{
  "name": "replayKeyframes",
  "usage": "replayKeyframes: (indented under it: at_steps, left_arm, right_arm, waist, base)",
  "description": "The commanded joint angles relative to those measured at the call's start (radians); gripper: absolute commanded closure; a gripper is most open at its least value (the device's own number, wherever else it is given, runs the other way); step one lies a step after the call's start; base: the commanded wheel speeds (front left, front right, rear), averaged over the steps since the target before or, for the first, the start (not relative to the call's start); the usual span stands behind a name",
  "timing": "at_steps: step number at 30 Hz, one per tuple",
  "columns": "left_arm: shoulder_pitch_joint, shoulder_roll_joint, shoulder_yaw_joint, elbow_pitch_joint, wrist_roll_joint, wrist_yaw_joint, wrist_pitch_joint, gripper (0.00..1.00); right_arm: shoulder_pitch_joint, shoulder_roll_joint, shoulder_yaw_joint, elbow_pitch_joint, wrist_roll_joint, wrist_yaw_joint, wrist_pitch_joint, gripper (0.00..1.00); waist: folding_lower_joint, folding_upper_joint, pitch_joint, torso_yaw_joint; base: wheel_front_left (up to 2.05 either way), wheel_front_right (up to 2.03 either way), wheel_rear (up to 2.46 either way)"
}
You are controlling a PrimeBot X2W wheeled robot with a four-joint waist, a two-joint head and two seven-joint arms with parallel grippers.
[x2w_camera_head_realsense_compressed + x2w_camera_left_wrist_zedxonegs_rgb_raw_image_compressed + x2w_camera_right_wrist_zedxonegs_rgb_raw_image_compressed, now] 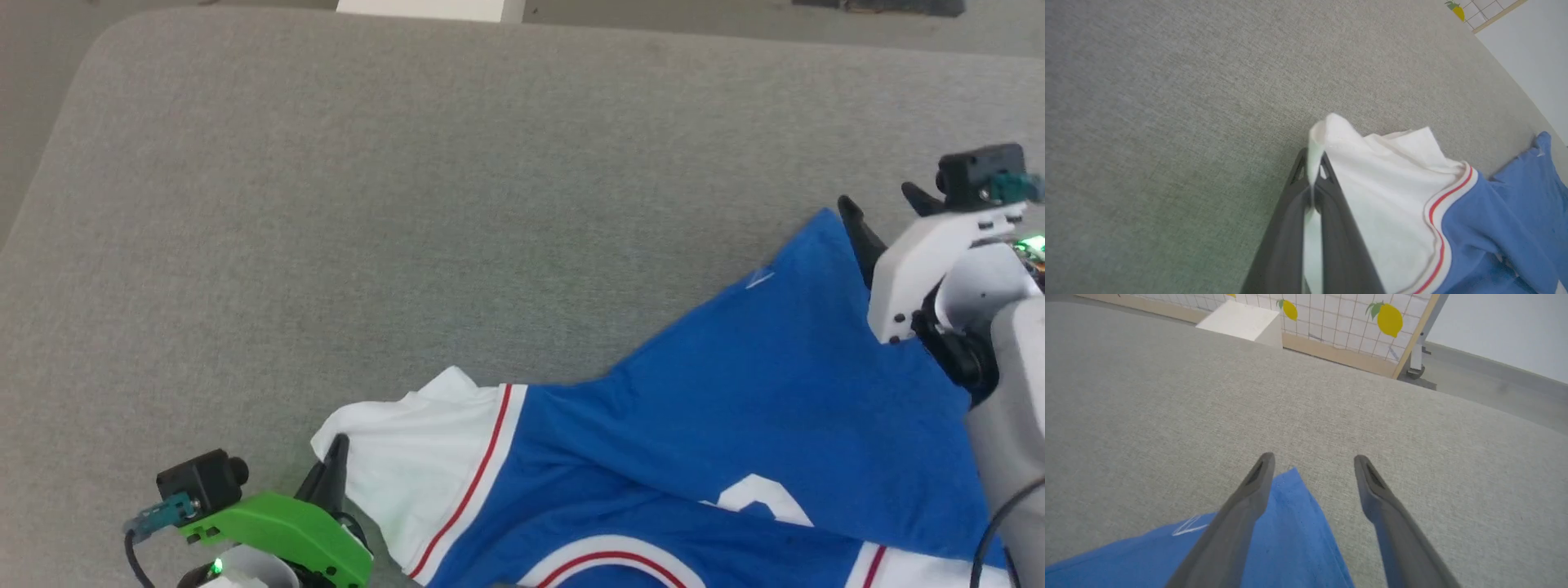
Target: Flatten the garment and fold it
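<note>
flattening step, i think: the shirt [735, 392] lies wrinkled on the grey mat [408, 204], left gripper [1313, 163] pinching its white sleeve [1392, 196], right gripper [1312, 461] spread wide (holding nothing), so next pull that sleeve flat.

Bottom edge of head view cuts off the garment [735, 392] and its chest mark [620, 563], right forearm [1012, 425] hides the garment's right side, green mount [277, 531] covers the base of the left tool [337, 447], dark object [878, 6] at top edge too cropped to identify.
</note>
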Motion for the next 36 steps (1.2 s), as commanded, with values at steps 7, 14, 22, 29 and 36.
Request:
replayKeyframes:
  at_steps: [7, 14, 22, 29, 36]
  left_arm:
    - [-0.042, -0.014, -0.011, 0.031, -0.010, -0.021, -0.022, 1.00]
    - [-0.040, -0.015, -0.009, 0.054, -0.014, -0.022, -0.034, 1.00]
    - [-0.020, 0.009, 0.014, 0.042, -0.006, -0.011, -0.048, 1.00]
    - [0.012, 0.039, 0.046, 0.001, 0.007, 0.007, -0.067, 1.00]
    - [0.030, 0.054, 0.079, -0.061, 0.003, 0.018, -0.085, 1.00]
  right_arm:
    - [-0.114, -0.058, 0.094, 0.102, 0.052, -0.002, 0.269, 0.00]
    - [-0.130, -0.080, 0.143, 0.118, 0.063, -0.002, 0.441, 1.00]
    - [-0.013, -0.043, 0.053, 0.006, 0.039, -0.002, 0.190, 1.00]
    - [0.176, 0.002, 0.003, -0.128, 0.045, -0.002, 0.001, 1.00]
    - [0.327, 0.039, -0.063, -0.250, 0.035, -0.002, -0.035, 1.00]
  waist:
    - [0.0000, 0.0000, 0.075, 0.068]
    - [0.0000, 0.0000, 0.061, 0.058]
    - [0.0000, 0.0000, -0.021, 0.000]
    - [0.0000, 0.0000, -0.119, -0.081]
    - [0.0000, 0.0000, -0.193, -0.148]
  base:
    - [0.00, 0.00, 0.00]
    - [0.00, 0.00, 0.00]
    - [0.00, 0.00, 0.00]
    - [0.00, 0.00, 0.00]
    - [0.00, 0.00, 0.00]
